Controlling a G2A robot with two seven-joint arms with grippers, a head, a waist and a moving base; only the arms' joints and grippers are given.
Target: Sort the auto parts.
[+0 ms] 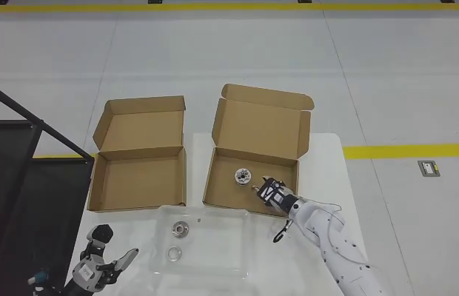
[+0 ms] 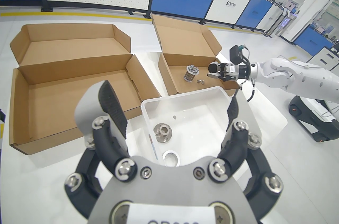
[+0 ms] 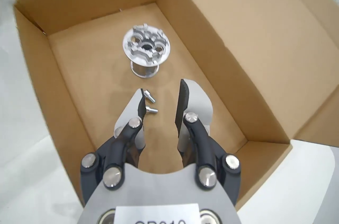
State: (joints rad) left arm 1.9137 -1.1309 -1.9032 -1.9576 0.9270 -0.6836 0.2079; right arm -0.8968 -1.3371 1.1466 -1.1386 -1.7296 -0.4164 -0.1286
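The right tool (image 3: 163, 88) hangs above the right-hand cardboard box (image 1: 212, 177), its fingers spread and holding nothing; just under the tip of one finger lie two small bolts (image 3: 150, 103), close together on the box floor; a little farther in stands a round metal part (image 3: 145, 46) with a toothed flange on top, upright on its narrower base, apart from the bolts. Beside this box, to its left on the white tabletop (image 1: 326, 170), sits a second cardboard box (image 1: 133, 181), lid flap up like the other. In front of both boxes is a clear plastic tray (image 2: 182, 95); in it a flanged bushing (image 2: 163, 131) sits with its bore upward, and a plain metal ring (image 2: 171, 157) lies near it, on the side closer to the robot, the two not touching. The left tool (image 1: 117, 248) hovers at the near left corner of the tabletop, just outside the tray, fingers wide apart and holding nothing.
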